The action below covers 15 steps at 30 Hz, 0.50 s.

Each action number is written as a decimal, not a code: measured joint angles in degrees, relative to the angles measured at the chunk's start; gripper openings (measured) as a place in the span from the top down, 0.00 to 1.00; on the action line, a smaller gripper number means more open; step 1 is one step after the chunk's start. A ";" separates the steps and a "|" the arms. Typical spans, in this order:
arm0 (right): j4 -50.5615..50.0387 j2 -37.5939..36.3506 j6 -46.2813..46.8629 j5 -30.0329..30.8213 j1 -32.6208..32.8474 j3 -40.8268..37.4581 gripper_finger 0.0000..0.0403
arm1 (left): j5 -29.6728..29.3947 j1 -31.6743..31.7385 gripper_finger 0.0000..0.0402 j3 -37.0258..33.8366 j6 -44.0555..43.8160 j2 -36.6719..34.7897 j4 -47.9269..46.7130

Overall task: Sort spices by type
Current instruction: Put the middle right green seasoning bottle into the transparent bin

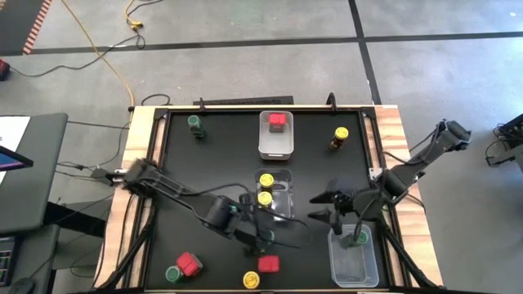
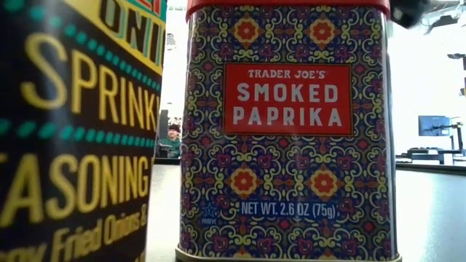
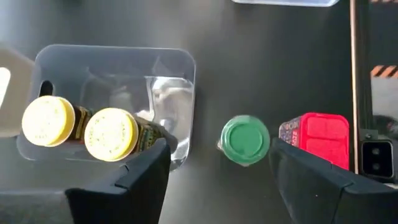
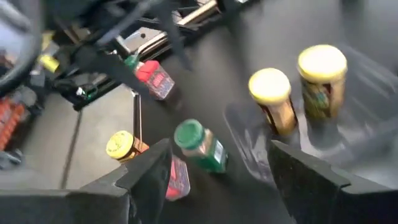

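Green-lidded jar [image 3: 245,139] standing at center-right of left wrist frame, near red tin [image 3: 318,137], beside yellow-jar bin [image 3: 180,81]. Left end effector [image 3: 219,171] hovering open, empty, straddling it. Right end effector [image 1: 325,207] open, moving. Risk: finger clipping tin, toppling both.

Black table [image 1: 212,163], pale wood edge strips left and right. Three clear plastic bins: one at far centre [image 1: 275,147], one at table middle [image 1: 280,189], one at near right corner [image 1: 353,263]. Yellow cable [image 1: 102,51] across grey floor. Black tape lines [image 1: 245,41] on floor. Monitor [image 2: 433,125] in room behind.
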 joint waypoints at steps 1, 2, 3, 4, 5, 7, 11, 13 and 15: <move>0.04 2.10 -1.98 0.02 -0.20 1.94 0.28 | 0.13 0.04 0.35 -4.68 0.02 -2.98 3.22; 0.01 4.16 -3.84 0.01 -0.42 3.87 0.28 | 0.35 0.04 0.35 -9.66 -0.19 -6.08 6.53; -0.19 6.44 -5.63 0.00 -0.53 5.98 0.28 | 0.50 0.04 0.35 -14.57 -0.65 -9.34 10.06; -0.87 8.71 -7.24 0.00 -0.69 8.20 0.28 | 0.62 0.04 0.35 -19.37 -1.26 -12.79 13.20; -1.80 10.84 -8.57 0.00 -0.79 10.32 0.28 | 0.74 0.04 0.35 -24.29 -1.75 -16.27 16.70; -4.49 15.39 -10.32 -0.06 -1.49 15.16 0.28 | 1.33 -0.13 0.35 -33.28 -2.78 -23.11 23.29; -10.83 23.65 -9.72 -0.24 -3.38 23.76 0.28 | 2.47 -0.28 0.35 -48.62 -5.41 -34.76 34.43; -13.99 27.07 -9.63 -0.31 -4.30 27.57 0.28 | 3.46 -0.46 0.35 -54.11 -6.81 -40.08 38.07; -16.69 29.83 -9.67 -0.80 -5.07 30.92 0.28 | 3.86 -0.91 0.35 -58.37 -7.80 -44.63 39.49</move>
